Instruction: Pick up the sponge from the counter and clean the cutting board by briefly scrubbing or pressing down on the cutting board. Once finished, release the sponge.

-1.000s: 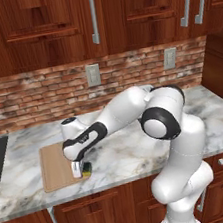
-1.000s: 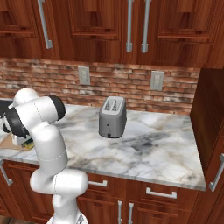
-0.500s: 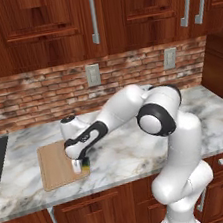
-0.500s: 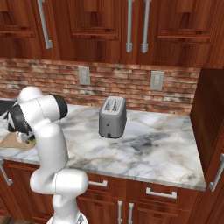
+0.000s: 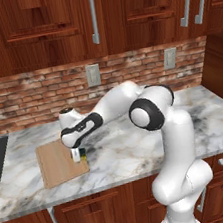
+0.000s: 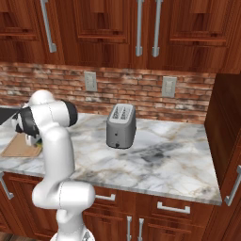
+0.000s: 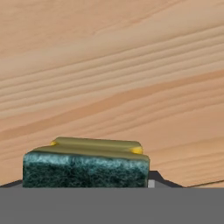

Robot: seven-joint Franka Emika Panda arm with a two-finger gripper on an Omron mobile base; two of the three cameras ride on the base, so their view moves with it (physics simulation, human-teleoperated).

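While over the cutting board point(image 5: 55, 163), tool point(image 5: 77, 156) grips sponge point(image 7: 85, 164).

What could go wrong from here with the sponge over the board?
1. The small yellow-and-green sponge sits between the two-finger gripper tips near the right edge of the light tan wooden cutting board; a scrub stroke rightward may slide off onto the white-and-grey marble counter.
2. The board looks loose on the counter, so pressing near that edge might shift it.
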